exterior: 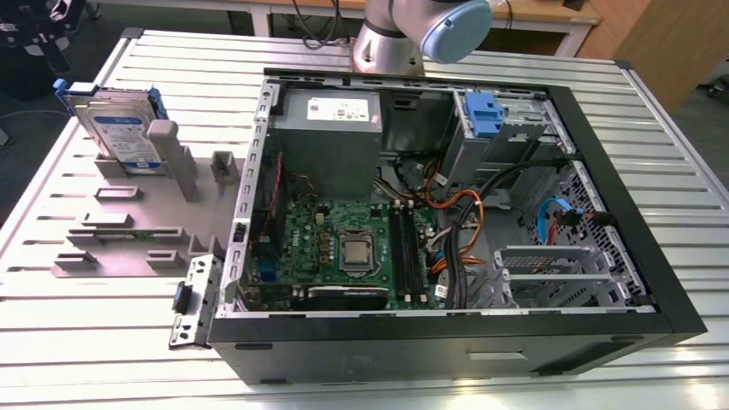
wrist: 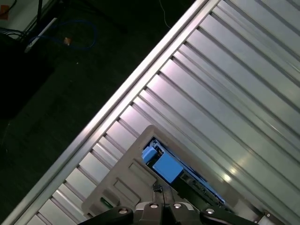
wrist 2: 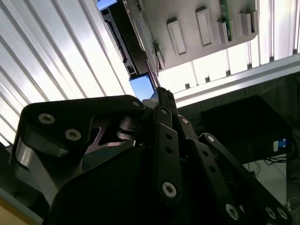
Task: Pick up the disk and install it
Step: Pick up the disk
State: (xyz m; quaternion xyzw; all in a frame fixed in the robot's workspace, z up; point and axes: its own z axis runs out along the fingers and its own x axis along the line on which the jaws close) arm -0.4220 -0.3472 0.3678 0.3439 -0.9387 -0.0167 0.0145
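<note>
The disk stands upright in a slot of the grey holder plate, at the exterior view's left beside the open computer case. It is a silver drive with a blue-and-white label in a blue carrier. In both wrist views the gripper hangs over the disk's blue carrier end and is apart from it. Its black fingers meet at the tip with nothing between them. The disk's blue carrier shows just past the fingertips.
Inside the case are a motherboard, a grey power supply box with a white sticker, a blue latch piece at the drive bay and loose cables. The arm's base rises behind the case. The ribbed metal table ends close to the holder.
</note>
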